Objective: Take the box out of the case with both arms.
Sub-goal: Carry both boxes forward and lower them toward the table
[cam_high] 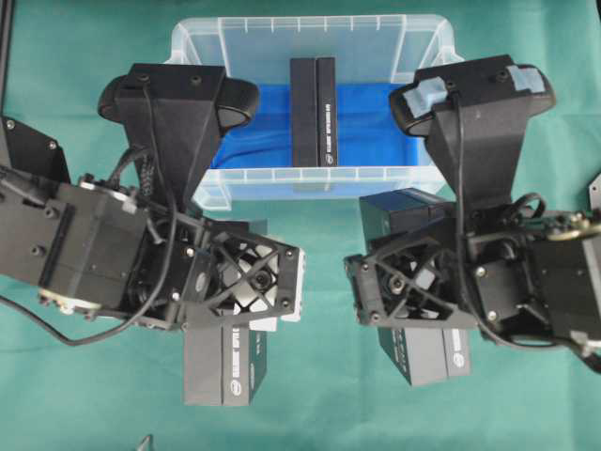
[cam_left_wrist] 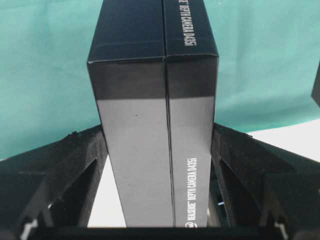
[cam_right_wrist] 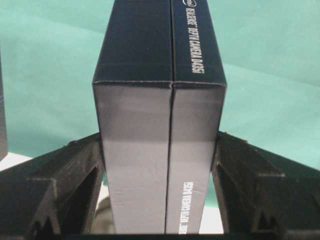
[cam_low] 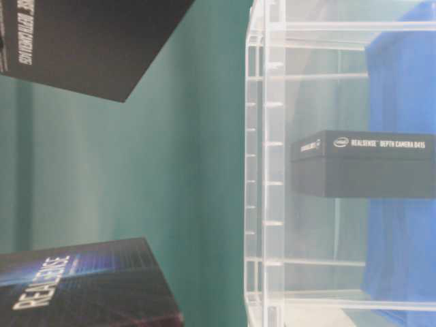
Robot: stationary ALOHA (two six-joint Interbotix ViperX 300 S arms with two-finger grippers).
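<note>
Between the fingers of my left claw stands a black box, gripped on its two broad sides, and my right claw is clamped on a second black box in the same way. Both boxes are outside the case, on its near side, over the green cloth: the left one off the case's left front corner, the right one off its right front corner. They do not yet rest on the cloth but hang above it.

My judgement is that I am in the carrying step, with two boxes already lifted out. The next move calls for lowering each box flat to the cloth, well apart from the case wall, and only then spreading the fingers.

Inside the case, a third black box lies on the blue sheet, about in the middle, touching neither side wall. Nothing else is visible in the case, so one box is left to take.
</note>
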